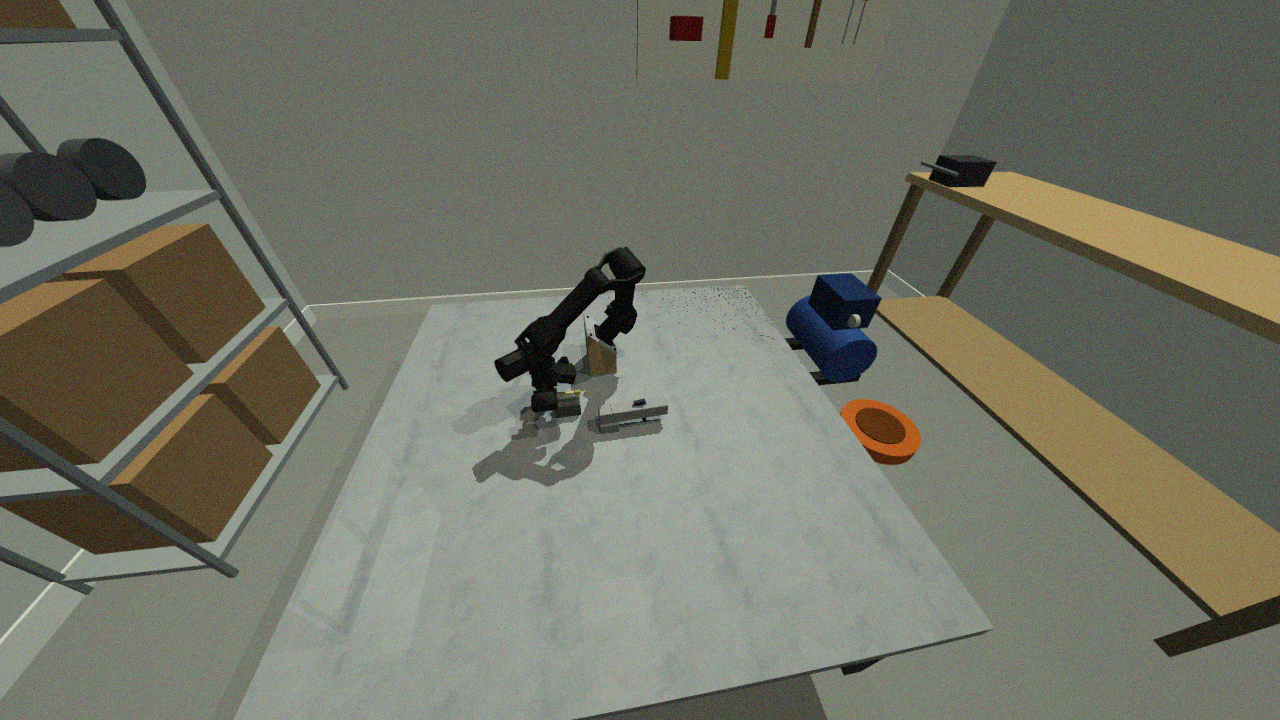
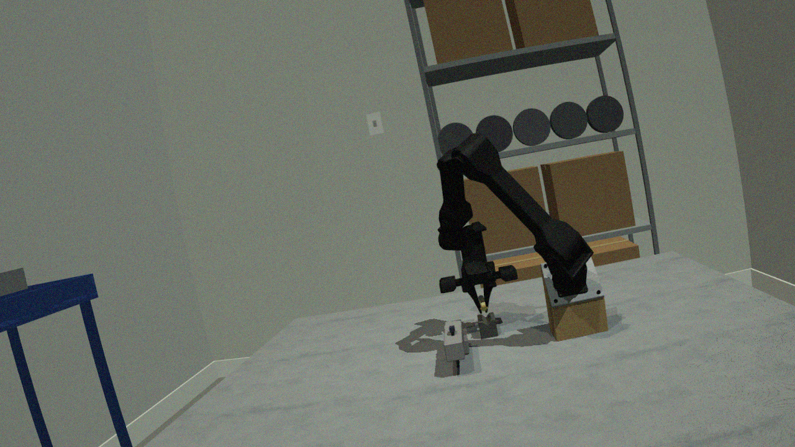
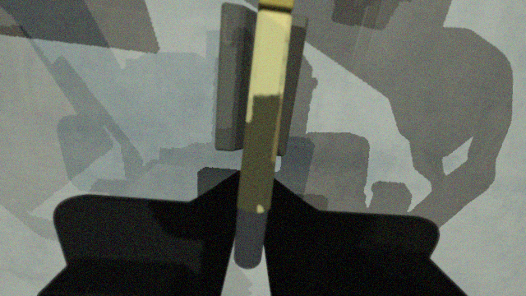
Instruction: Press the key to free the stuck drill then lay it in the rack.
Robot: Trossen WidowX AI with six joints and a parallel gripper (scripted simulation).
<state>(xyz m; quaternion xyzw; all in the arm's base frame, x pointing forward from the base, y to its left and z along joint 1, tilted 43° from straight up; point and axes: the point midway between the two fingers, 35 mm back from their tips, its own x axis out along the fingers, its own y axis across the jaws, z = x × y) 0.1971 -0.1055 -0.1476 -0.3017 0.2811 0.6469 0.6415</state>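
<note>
My gripper [image 2: 482, 309] [image 3: 251, 178] points down and is shut on the drill [image 1: 572, 392] [image 2: 482, 305] [image 3: 269, 57], a thin brass-yellow rod with a grey rounded end. The drill lies level and runs nearly along the groove of the rack [image 1: 568, 406] [image 2: 487, 328] [image 3: 226, 82], a small grey V-notched block. It is just over the notch; whether it touches cannot be told. The grey fixture [image 1: 631, 413] [image 2: 454, 346] stands beside the rack, with the small dark key [image 1: 639, 402] [image 2: 451, 330] on top. No drill shows in the fixture.
The wooden base block [image 1: 600, 360] [image 2: 579, 319] of the arm stands behind the rack in the top view, and to its right in the exterior view. All stand on the pale marbled table [image 1: 626, 555] [image 2: 355, 411]. Shelving, a blue compressor [image 1: 832, 331] and an orange ring-shaped thing [image 1: 905, 440] are off the table.
</note>
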